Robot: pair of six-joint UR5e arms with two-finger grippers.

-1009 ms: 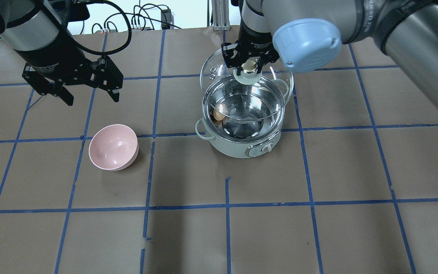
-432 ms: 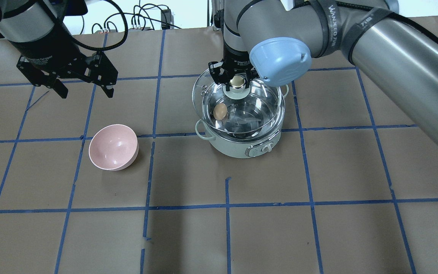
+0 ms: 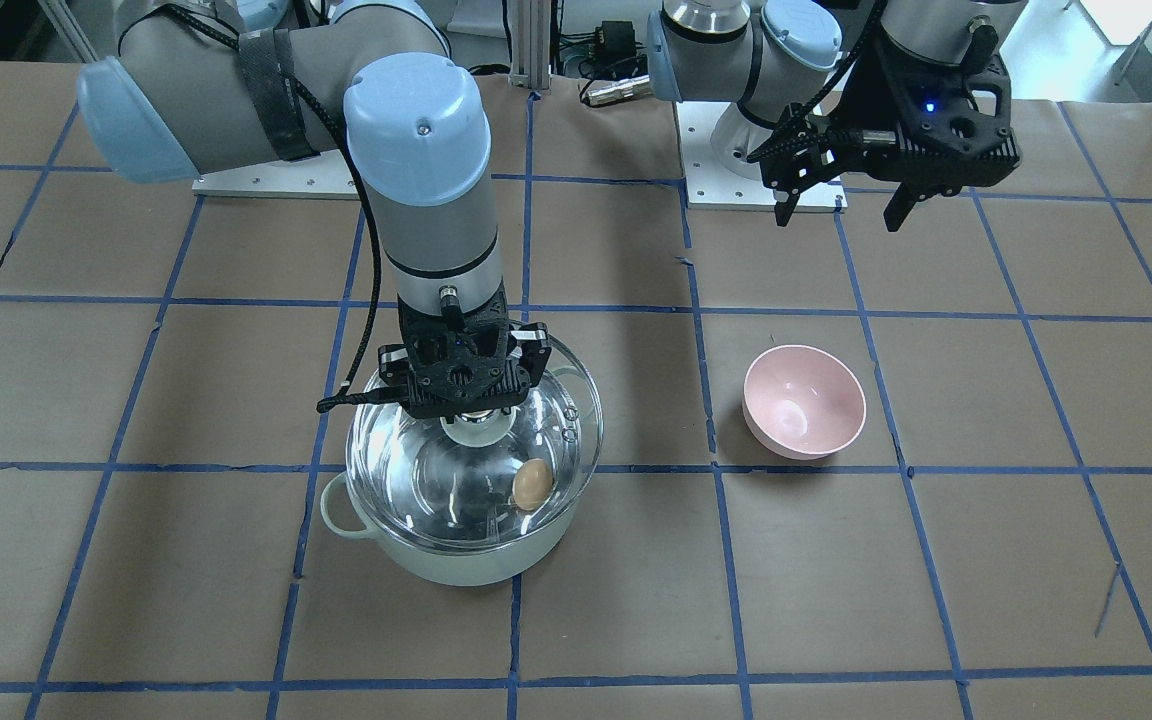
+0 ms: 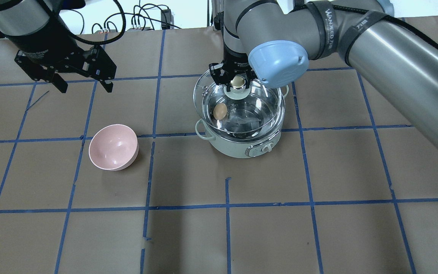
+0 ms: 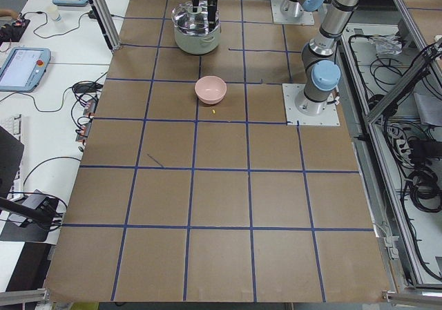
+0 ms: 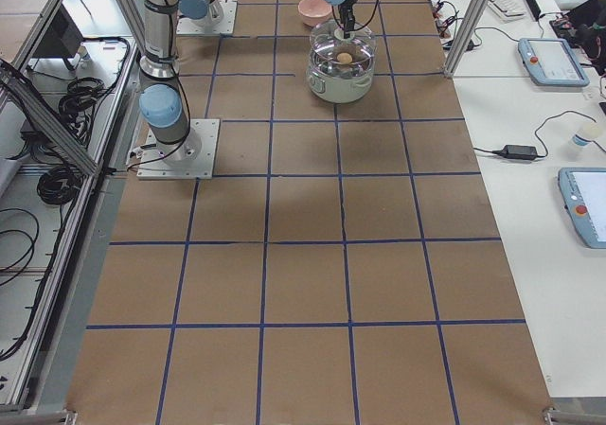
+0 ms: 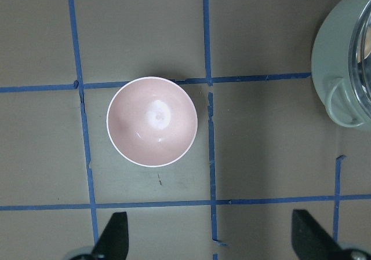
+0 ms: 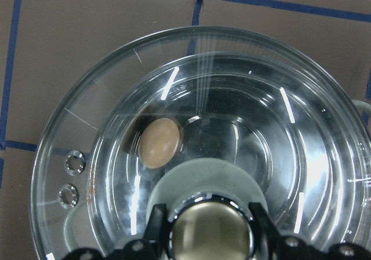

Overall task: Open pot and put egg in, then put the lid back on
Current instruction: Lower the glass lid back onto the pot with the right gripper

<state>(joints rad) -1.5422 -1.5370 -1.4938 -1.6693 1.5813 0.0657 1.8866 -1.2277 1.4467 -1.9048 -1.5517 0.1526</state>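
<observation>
The mint-green pot (image 4: pixel 238 146) stands at the table's middle, also seen in the front view (image 3: pixel 456 565). The brown egg (image 4: pixel 220 110) lies inside it on the steel bottom, seen through the glass in the right wrist view (image 8: pixel 159 143) and the front view (image 3: pixel 532 484). My right gripper (image 4: pixel 238 81) is shut on the lid's knob (image 8: pixel 211 232). It holds the glass lid (image 4: pixel 200 85) over the pot's mouth, shifted a little toward the back left. I cannot tell whether the lid touches the rim. My left gripper (image 4: pixel 84 84) is open and empty, high above the table at the back left.
A pink bowl (image 4: pixel 113 147) stands empty to the left of the pot, below my left gripper in the left wrist view (image 7: pixel 152 121). Brown paper with blue tape lines covers the table. Cables lie past the table's far edge.
My right gripper has lowered the lid onto or just above the pot's mouth and then nearly stopped. My left gripper has drifted up and back to the left, still open.
</observation>
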